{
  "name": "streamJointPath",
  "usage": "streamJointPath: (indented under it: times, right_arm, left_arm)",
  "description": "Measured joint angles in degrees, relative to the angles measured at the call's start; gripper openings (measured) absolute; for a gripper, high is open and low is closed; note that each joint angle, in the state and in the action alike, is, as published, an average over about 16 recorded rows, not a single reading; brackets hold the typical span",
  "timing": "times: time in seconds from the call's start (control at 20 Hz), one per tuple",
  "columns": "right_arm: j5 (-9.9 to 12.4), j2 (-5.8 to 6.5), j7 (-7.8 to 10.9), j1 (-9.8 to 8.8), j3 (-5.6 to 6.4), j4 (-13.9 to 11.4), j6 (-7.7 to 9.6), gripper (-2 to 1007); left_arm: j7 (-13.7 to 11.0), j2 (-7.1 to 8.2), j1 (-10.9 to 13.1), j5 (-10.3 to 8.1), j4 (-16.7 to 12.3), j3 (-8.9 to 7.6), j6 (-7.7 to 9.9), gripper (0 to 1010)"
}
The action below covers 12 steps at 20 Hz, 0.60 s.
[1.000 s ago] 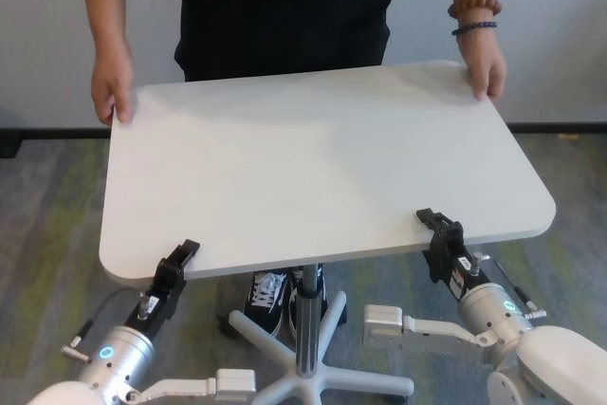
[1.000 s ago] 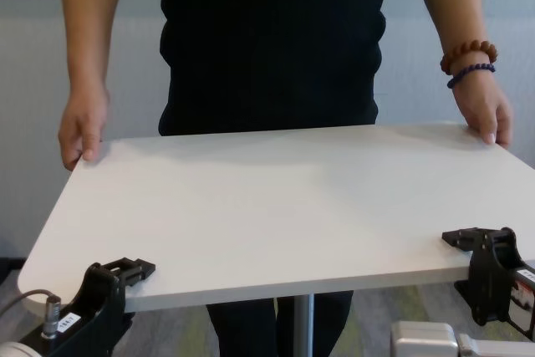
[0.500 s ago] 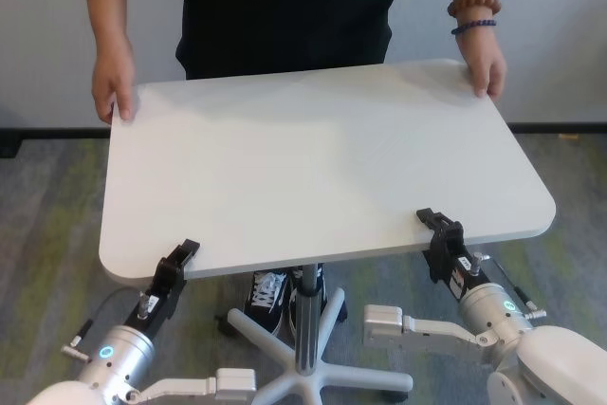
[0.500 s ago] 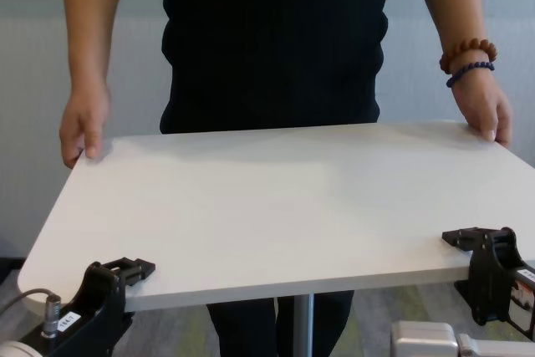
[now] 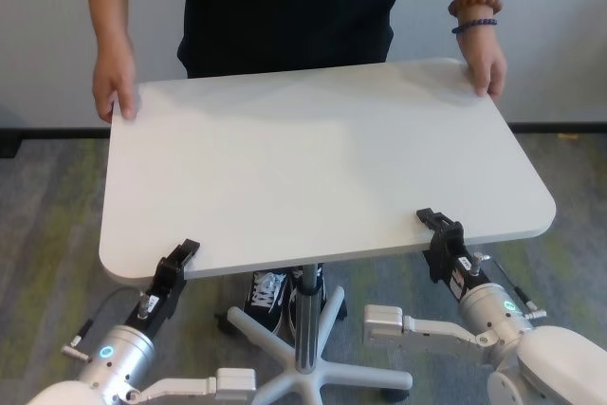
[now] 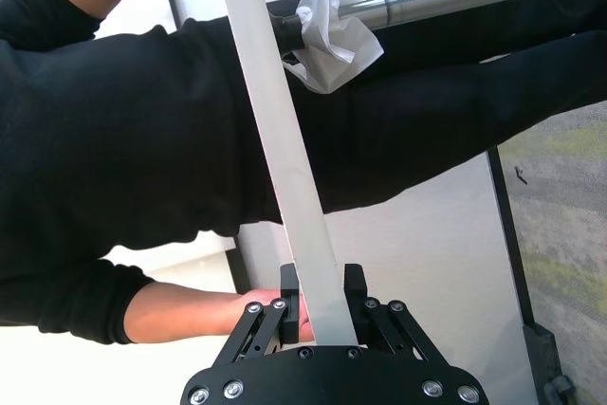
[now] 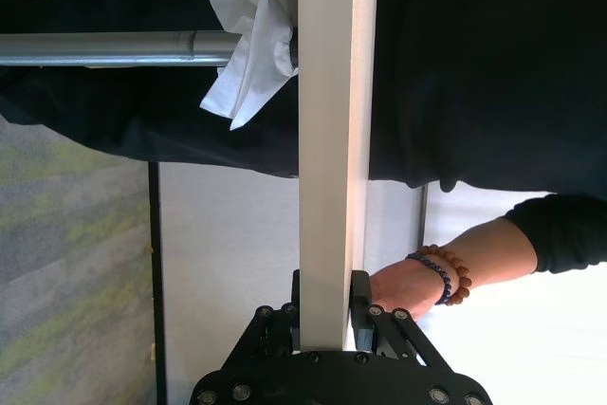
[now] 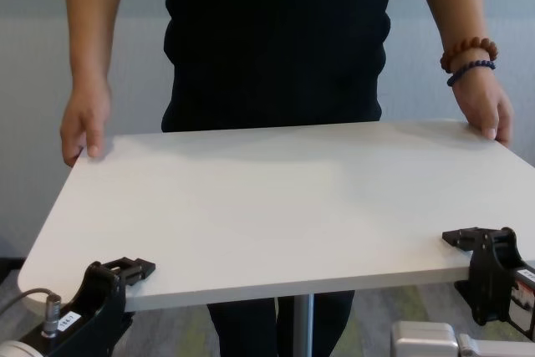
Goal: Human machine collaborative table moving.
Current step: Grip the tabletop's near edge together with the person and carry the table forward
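The white table [image 5: 313, 168] stands on a slim silver pole [image 5: 305, 320] in front of me. The human [image 5: 285, 7] in black stands at the far side, one hand [image 5: 114, 82] on each far corner, with bead bracelets [image 5: 472, 14] on one wrist. My left gripper [image 5: 180, 261] is shut on the table's near edge at the left; the left wrist view shows it around the table's edge [image 6: 285, 158]. My right gripper [image 5: 438, 232] is shut on the near edge at the right, also shown in the right wrist view [image 7: 327, 315].
The table's star-shaped base [image 5: 313, 367] with castors sits on grey-green carpet [image 5: 38, 234]. The human's black-and-white shoes [image 5: 267, 293] show under the top. A white crumpled paper [image 7: 251, 35] is wedged where the pole meets the underside. A pale wall is behind.
The table and the human's body have shifted very slightly to the right. Both grippers keep their hold on the near edge.
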Motion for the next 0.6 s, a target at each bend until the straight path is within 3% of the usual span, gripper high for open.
streamJointPath:
  times: [0.6]
  right_arm:
    - [0.0,0.00,0.00,0.00,0.00,0.0,0.00,222]
  left_arm:
    - [0.0,0.00,0.0,0.00,0.0,0.00,0.00,294]
